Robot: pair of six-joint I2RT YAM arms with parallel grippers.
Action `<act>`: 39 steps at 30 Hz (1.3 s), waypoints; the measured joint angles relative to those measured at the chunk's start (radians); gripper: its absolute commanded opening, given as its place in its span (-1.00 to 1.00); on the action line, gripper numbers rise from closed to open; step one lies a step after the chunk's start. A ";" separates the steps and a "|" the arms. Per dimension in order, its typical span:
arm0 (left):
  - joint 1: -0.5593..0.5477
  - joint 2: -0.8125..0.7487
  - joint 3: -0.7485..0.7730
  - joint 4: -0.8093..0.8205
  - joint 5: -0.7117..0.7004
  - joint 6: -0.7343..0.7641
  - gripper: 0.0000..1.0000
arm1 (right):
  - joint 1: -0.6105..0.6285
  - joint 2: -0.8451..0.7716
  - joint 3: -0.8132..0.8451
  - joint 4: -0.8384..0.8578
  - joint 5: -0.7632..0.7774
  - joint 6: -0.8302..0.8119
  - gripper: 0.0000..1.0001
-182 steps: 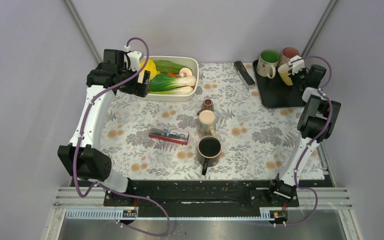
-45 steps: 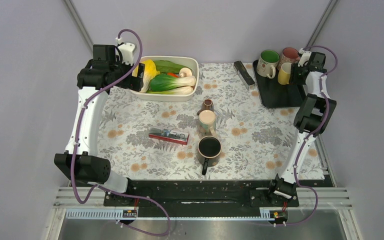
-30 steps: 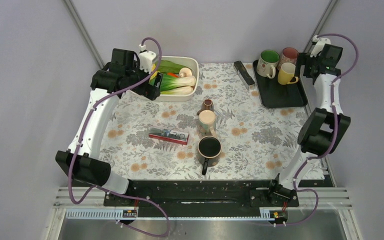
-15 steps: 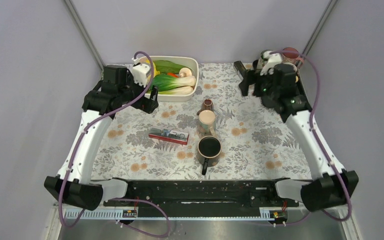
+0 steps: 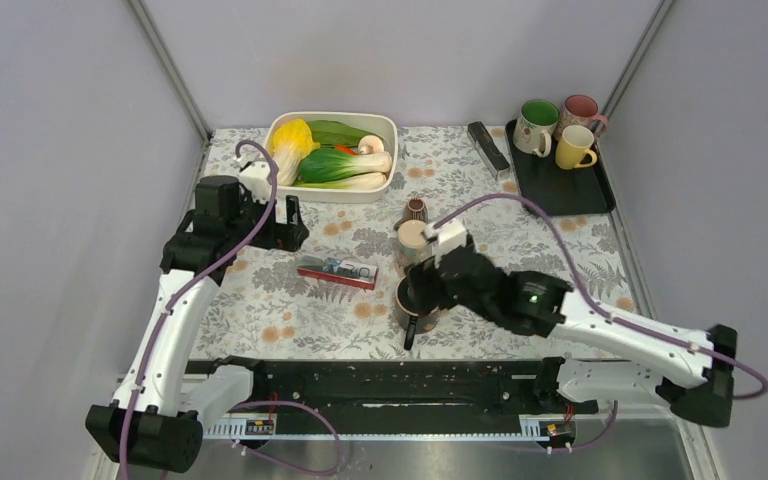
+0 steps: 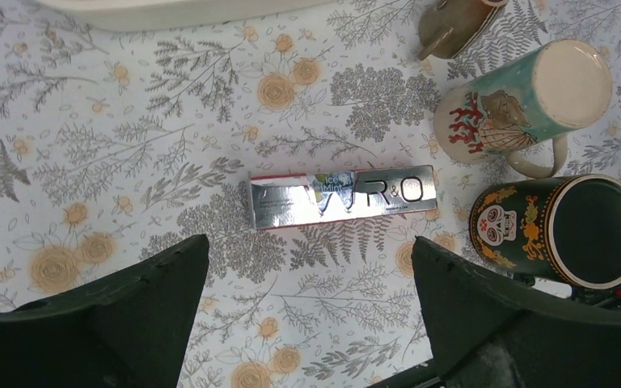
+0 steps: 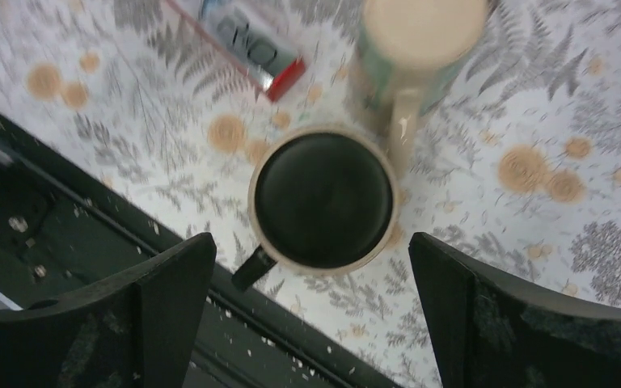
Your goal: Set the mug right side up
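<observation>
**A:** What covers the table?

**B:** A floral cloth [image 5: 260, 300]. At the far edge sits a white dish [image 5: 335, 193] of greens. In the far right corner a black tray [image 5: 570, 195] carries three upright mugs.

**A:** And the arms?

**B:** The right gripper [image 7: 311, 238] hangs over the dark mug [image 7: 323, 200]. Its fingers are spread wide, one on either side of the mug and not touching it. The left gripper [image 6: 309, 241] is spread just as wide and holds nothing, above the toothpaste box [image 6: 344, 196].

**A:** Where exactly is that dark mug?

**B:** Near the middle of the cloth's near edge, standing on end. It has a skull on its side and its handle points at the arm bases. Its top is a dark disc with a pale ring, and I cannot tell whether that is base or mouth.

**A:** Its neighbours?

**B:** Just beyond it is a teal mug [image 6: 525, 101] with a flat cream top and its handle toward the dark one. The box lies flat to their left. A small brown cup [image 5: 416, 209] lies farther back.
</observation>
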 measured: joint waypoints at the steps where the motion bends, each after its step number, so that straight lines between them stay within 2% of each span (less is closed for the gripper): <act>1: 0.008 0.002 -0.005 -0.001 0.000 -0.010 0.98 | 0.065 0.044 -0.001 -0.019 0.030 0.029 0.99; 5: 0.025 0.004 -0.006 0.015 0.001 -0.032 0.98 | 0.202 0.111 -0.011 -0.094 0.133 0.147 0.99; 9: 0.034 0.000 -0.042 0.055 0.011 -0.056 0.98 | 0.232 0.144 -0.033 -0.132 0.193 0.299 0.99; 16: 0.040 -0.002 -0.058 0.060 0.024 -0.061 0.98 | 0.295 0.364 -0.034 -0.158 0.221 0.474 0.99; 20: 0.041 -0.004 -0.058 0.060 0.040 -0.061 0.98 | 0.312 0.454 -0.024 -0.162 0.224 0.517 0.99; 25: 0.042 -0.015 -0.058 0.059 0.053 -0.058 0.98 | 0.313 0.484 -0.024 -0.163 0.248 0.533 0.95; 31: 0.043 -0.018 -0.058 0.059 0.060 -0.055 0.98 | 0.222 0.481 -0.112 -0.114 0.237 0.515 0.80; 35: 0.043 -0.018 -0.058 0.058 0.060 -0.051 0.98 | 0.200 0.456 -0.190 -0.041 0.210 0.478 0.55; 37: 0.043 -0.017 -0.058 0.057 0.060 -0.047 0.98 | 0.197 0.438 -0.227 0.016 0.184 0.449 0.27; 39: 0.043 -0.015 -0.058 0.056 0.061 -0.045 0.98 | 0.191 0.426 -0.254 0.061 0.159 0.422 -0.12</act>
